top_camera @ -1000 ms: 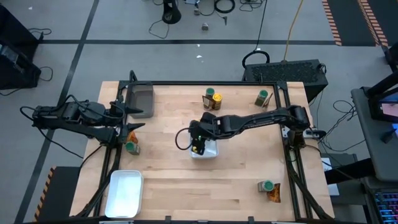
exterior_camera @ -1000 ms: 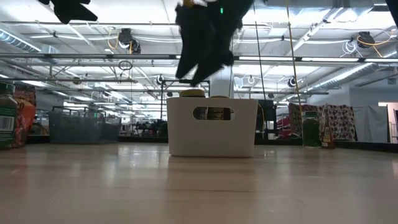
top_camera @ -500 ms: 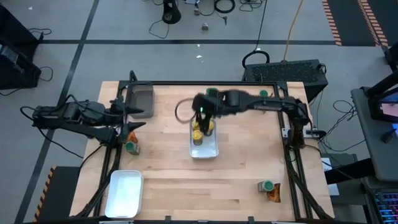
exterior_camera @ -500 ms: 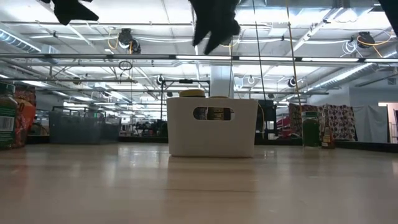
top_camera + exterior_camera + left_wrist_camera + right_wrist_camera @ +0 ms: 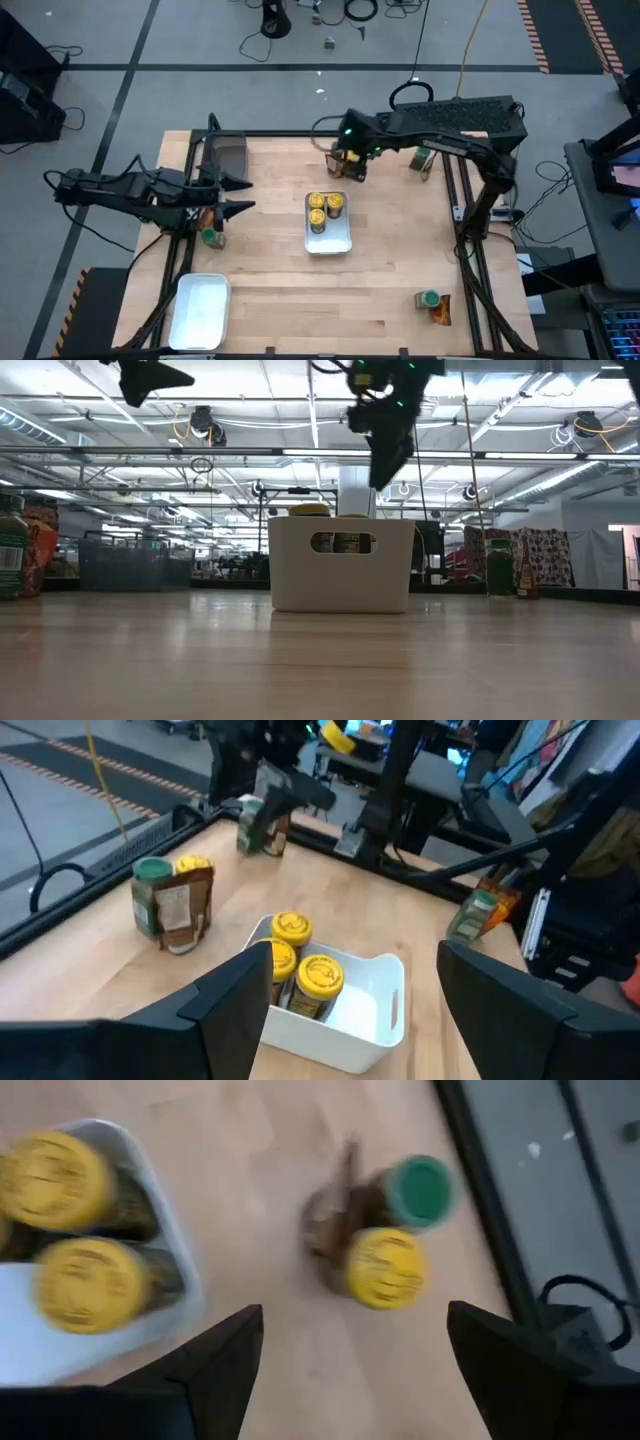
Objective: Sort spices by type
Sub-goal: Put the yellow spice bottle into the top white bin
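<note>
high view showed right gripper open, empty, above yellow-lid jar near far edge; three yellow jars in middle tray. likely fetching fourth; next called for lowering, closing.

your two arms are dark, slender, jointed — a green light glows on the right arm's wrist, and each ends in two black tapered fingers.

The worktop is seen from straight overhead, and level from its surface. The white tray, beyond each wrist camera's fingers, is shared by all four views.
</note>
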You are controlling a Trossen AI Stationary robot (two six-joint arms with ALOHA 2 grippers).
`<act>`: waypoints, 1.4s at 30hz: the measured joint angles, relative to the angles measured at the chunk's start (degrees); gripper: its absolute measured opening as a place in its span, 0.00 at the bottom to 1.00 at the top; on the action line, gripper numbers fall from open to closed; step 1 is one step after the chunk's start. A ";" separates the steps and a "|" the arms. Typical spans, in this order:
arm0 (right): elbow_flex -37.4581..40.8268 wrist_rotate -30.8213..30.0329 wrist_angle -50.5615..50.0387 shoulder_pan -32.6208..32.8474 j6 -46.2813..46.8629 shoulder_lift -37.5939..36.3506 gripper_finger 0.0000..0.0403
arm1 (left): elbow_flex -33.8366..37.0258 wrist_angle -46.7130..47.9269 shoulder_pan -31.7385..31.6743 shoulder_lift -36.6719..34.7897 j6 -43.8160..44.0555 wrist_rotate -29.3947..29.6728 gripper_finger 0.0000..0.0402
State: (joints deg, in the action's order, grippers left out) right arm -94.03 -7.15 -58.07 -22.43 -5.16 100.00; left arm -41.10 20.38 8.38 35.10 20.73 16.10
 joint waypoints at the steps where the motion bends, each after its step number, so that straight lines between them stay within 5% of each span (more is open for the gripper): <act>1: 2.72 0.16 2.94 -1.04 -1.54 -1.75 0.74 | 0.00 -0.52 0.00 0.41 0.00 0.58 0.71; 9: 19.29 10.49 18.81 -7.11 -13.45 -9.31 0.74 | 0.00 -8.26 -0.24 3.82 -3.39 10.21 0.71; 18: 23.93 14.97 23.82 -10.79 -21.99 -7.77 0.74 | -0.01 -11.09 -3.92 6.56 -4.59 11.10 0.71; 25: 24.12 19.85 27.84 -12.18 -20.66 -7.79 0.74 | -0.01 -10.79 -8.23 4.43 -6.85 4.31 0.71; 42: 24.12 16.46 33.17 -12.03 -17.91 1.16 0.74 | 1.43 -10.21 -15.91 3.53 -7.42 -7.15 0.71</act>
State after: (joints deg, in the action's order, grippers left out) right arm -69.91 9.31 -24.90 -34.46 -23.06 101.16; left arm -39.67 10.16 -7.53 38.63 13.31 8.95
